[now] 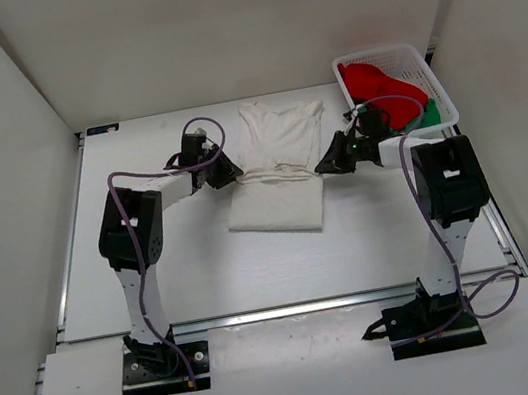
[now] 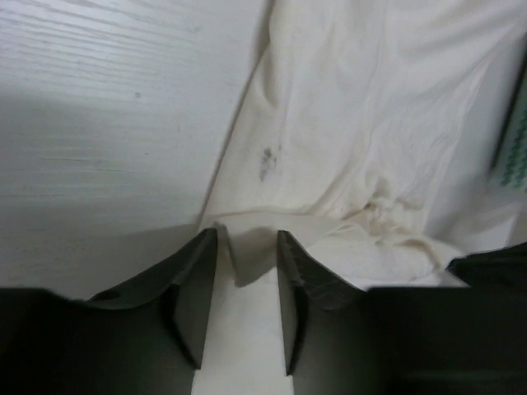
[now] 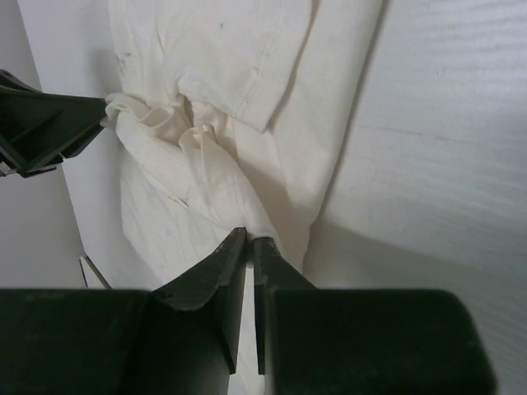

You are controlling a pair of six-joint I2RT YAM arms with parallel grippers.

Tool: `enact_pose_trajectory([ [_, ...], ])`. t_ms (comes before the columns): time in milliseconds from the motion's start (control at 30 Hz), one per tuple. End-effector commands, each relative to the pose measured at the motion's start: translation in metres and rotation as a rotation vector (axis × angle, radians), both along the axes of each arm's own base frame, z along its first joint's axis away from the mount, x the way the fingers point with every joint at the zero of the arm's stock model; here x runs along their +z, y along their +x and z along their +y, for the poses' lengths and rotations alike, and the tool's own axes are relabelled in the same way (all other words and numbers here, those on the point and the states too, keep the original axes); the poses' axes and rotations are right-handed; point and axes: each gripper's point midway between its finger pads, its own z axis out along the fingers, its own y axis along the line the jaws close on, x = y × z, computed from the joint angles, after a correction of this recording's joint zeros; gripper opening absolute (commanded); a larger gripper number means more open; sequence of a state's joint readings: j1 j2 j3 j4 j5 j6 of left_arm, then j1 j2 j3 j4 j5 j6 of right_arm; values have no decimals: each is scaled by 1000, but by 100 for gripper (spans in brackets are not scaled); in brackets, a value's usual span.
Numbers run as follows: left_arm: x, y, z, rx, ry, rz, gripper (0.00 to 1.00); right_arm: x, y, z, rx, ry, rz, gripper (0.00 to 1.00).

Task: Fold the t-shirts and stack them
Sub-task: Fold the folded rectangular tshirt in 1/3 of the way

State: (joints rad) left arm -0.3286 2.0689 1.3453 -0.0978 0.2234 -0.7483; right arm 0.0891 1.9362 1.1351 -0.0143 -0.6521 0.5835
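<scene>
The white t-shirt (image 1: pixel 275 167) lies half-folded, perhaps faintly stained.

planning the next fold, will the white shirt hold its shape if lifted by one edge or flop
Probably floppy: the white t-shirt bunches into soft wrinkles at its fold. It would likely drape from any pinch point, as where the right gripper nips its edge. The cloth looks thin, so probably light.

walls (image 1: pixel 215 23): plain white, three sides | table (image 1: pixel 156 276): pale wood-grain | light: soft, even
</scene>
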Motion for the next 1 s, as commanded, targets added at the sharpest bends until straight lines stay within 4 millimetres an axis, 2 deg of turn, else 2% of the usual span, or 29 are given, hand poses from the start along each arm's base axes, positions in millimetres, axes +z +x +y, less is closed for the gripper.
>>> enact_pose_trajectory([
  [0, 51, 14, 4, 55, -114, -136, 50, 24, 24, -5, 0, 8, -101, 8],
  [33, 59, 15, 5, 76, -140, -157, 57, 29, 25, -5, -8, 16, -105, 15],
  [100, 84, 0, 13, 97, -175, -211, 61, 42, 24, -13, -30, -3, -135, 29],
  [167, 100, -15, 14, 100, -172, -260, 54, 55, 20, -19, -55, -25, -163, 36],
  [200, 99, -30, 11, 88, -155, -260, 49, 60, 13, -23, -70, -46, -180, 37],
  [233, 99, -36, 8, 69, -148, -265, 48, 60, 11, -24, -83, -60, -184, 38],
  [267, 91, -53, 1, 47, -137, -252, 47, 64, 2, -24, -89, -84, -200, 38],
  [300, 81, -66, -4, 29, -127, -240, 46, 60, -10, -25, -98, -108, -197, 29],
  [333, 74, -75, -7, 14, -117, -239, 46, 64, -17, -17, -80, -110, -215, 23],
  [367, 62, -83, -9, 3, -107, -226, 46, 53, -32, -7, -40, -120, -204, 15],
  [400, 46, -89, -7, 4, -92, -193, 45, 50, -39, -1, -23, -124, -202, 8],
  [433, 30, -93, -4, 1, -78, -161, 44, 41, -50, 10, 16, -122, -181, 4],
  [467, 24, -93, -2, 0, -79, -149, 43, 35, -57, 19, 52, -131, -180, 0],
  [533, -1, -101, 2, -9, -73, -77, 41, 13, -73, 31, 105, -149, -123, 0],
  [600, -10, -111, 3, -14, -84, -50, 40, 0, -86, 39, 144, -154, -94, 0],
  [633, -19, -122, 5, -17, -69, -33, 41, -14, -95, 38, 143, -160, -53, 0],
  [667, -21, -126, 5, -24, -61, -30, 40, -19, -100, 37, 148, -167, -46, 0],
  [733, -29, -148, 8, -42, -40, -9, 40, -37, -119, 30, 151, -182, 5, 0],
  [767, -30, -160, 10, -38, -55, 0, 41, -43, -126, 25, 140, -202, 23, 0],
  [800, -29, -164, 12, -23, -68, -8, 41, -49, -133, 20, 141, -218, 36, 0],
  [933, -29, -201, 20, -31, -73, -3, 44, -63, -163, 1, 110, -255, 82, 0],
  [967, -23, -207, 20, -45, -78, -14, 44, -59, -167, 3, 120, -236, 77, 0],
])
